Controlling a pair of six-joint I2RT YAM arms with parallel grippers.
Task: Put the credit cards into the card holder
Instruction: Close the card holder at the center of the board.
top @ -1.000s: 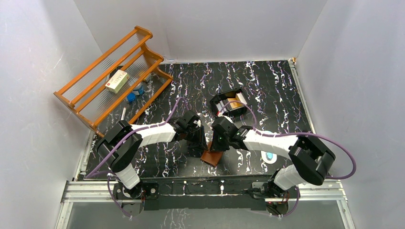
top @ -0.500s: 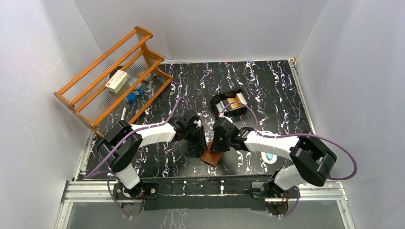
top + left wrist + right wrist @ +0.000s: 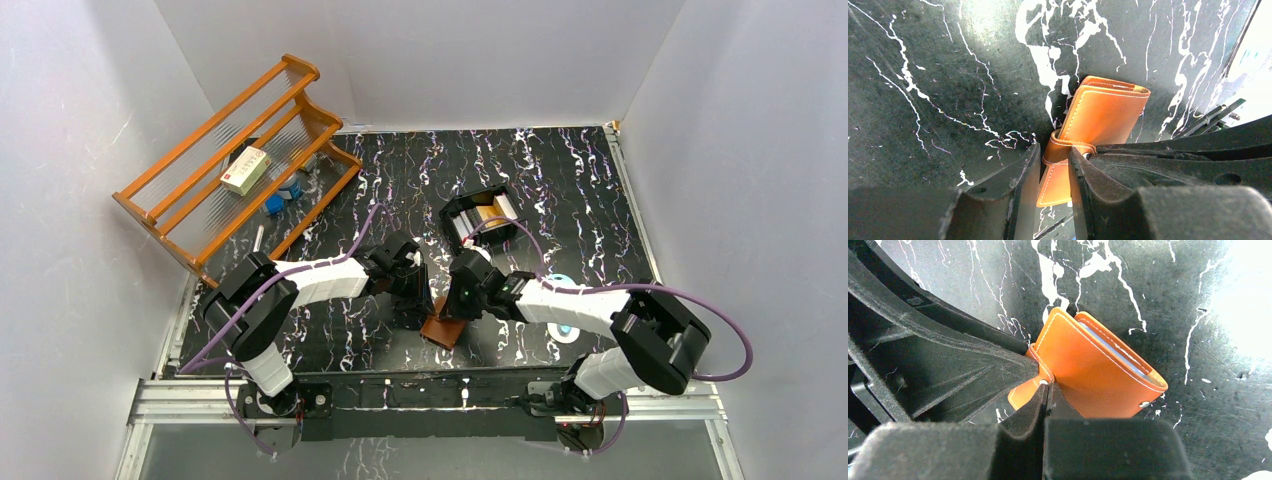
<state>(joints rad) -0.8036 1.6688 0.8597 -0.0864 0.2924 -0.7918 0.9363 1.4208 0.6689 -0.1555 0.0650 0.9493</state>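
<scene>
The brown leather card holder (image 3: 443, 329) lies folded on the black marbled table, near the front edge between both arms. In the left wrist view its body (image 3: 1108, 117) shows ahead of my left gripper (image 3: 1054, 165), which is part open around the holder's strap flap. My right gripper (image 3: 1046, 390) is shut, its tips pressed against the strap's fold beside the card holder (image 3: 1098, 370); nothing shows between its fingers. A pale blue edge shows in the holder's open side. An orange-gold credit card (image 3: 491, 212) stands in the black tray (image 3: 462, 218) behind the grippers.
A wooden rack (image 3: 230, 160) stands at the back left with a small box (image 3: 246, 168) on it. A white and blue object (image 3: 566, 329) lies under my right arm. White walls close in three sides.
My right gripper has closed the last bit and its arm has shifted slightly. The left arm and the card holder have stayed where they were.
</scene>
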